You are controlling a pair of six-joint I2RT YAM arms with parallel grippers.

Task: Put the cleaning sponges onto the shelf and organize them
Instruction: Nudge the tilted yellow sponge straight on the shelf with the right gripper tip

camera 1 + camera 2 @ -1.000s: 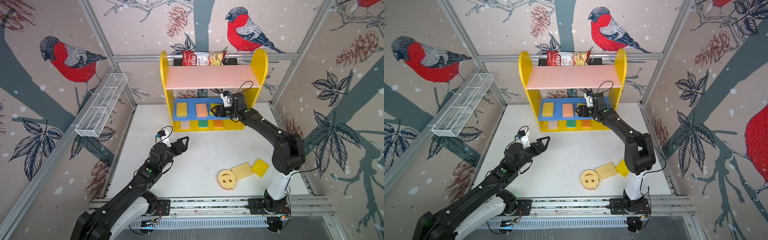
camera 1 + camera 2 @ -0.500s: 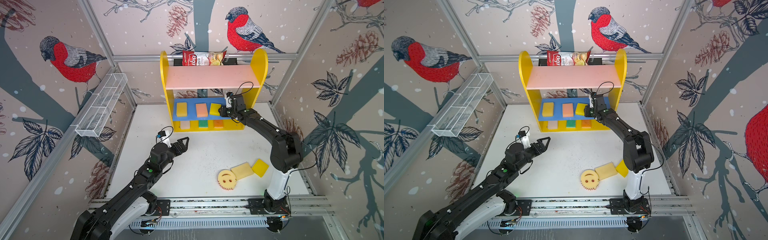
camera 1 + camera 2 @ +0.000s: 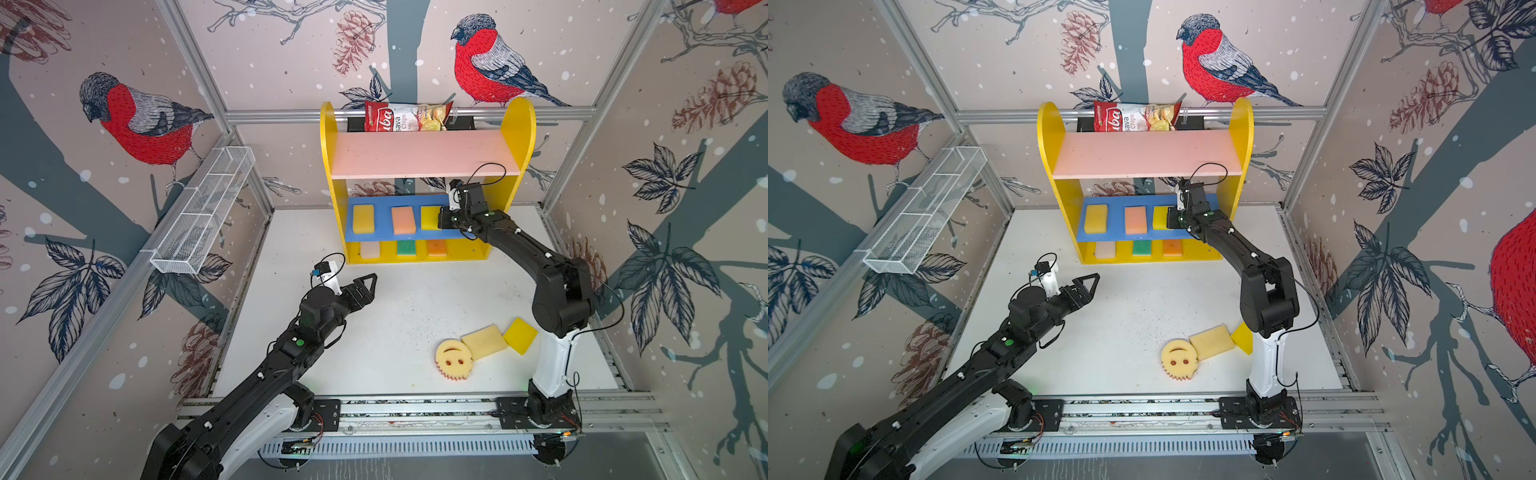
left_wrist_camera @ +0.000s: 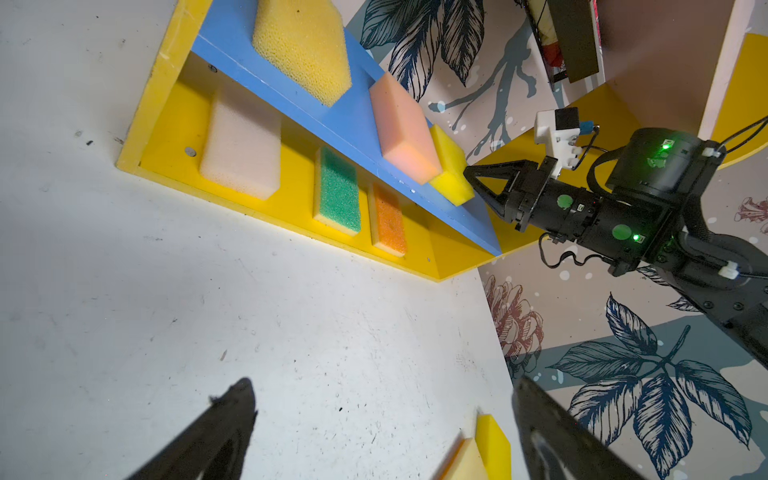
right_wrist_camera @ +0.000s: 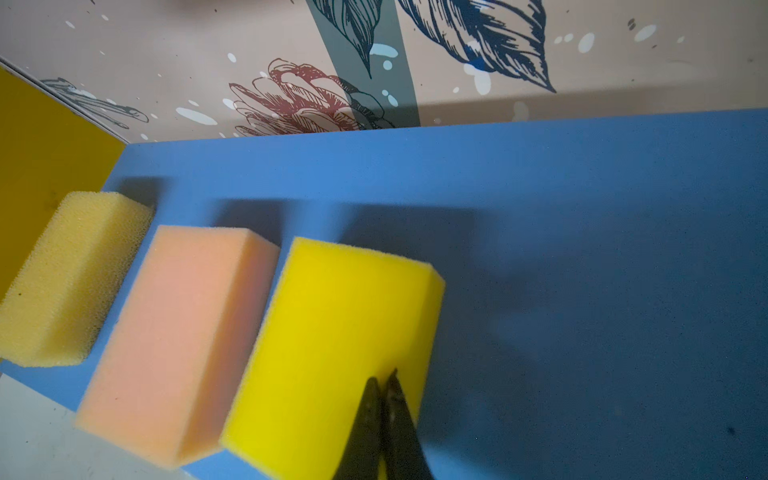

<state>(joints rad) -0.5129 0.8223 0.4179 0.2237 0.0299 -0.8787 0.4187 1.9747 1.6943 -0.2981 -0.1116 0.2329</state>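
The shelf (image 3: 519, 137) stands at the back. Its blue board (image 5: 582, 208) carries three sponges: a porous yellow one (image 3: 363, 218), a peach one (image 3: 403, 220) and a bright yellow one (image 5: 332, 332). My right gripper (image 5: 384, 376) is shut with nothing between its fingers, tips at the bright yellow sponge's right edge (image 3: 441, 218). On the base lie cream (image 3: 370, 250), green (image 3: 406, 248) and orange (image 3: 436, 248) sponges. A smiley sponge (image 3: 453, 360), a cream one (image 3: 484, 341) and a yellow one (image 3: 519, 335) lie on the table. My left gripper (image 4: 382, 382) hovers open mid-table (image 3: 372, 280).
A red-and-white chips bag (image 3: 407, 117) sits behind the pink top board (image 3: 424, 153). A white wire-mesh rack (image 3: 203, 212) hangs on the left wall. The right arm's elbow (image 3: 561, 299) stands just behind the loose sponges.
The right gripper's jaws have closed, and it has shifted back left to the bright yellow sponge's edge. The left arm has not moved.
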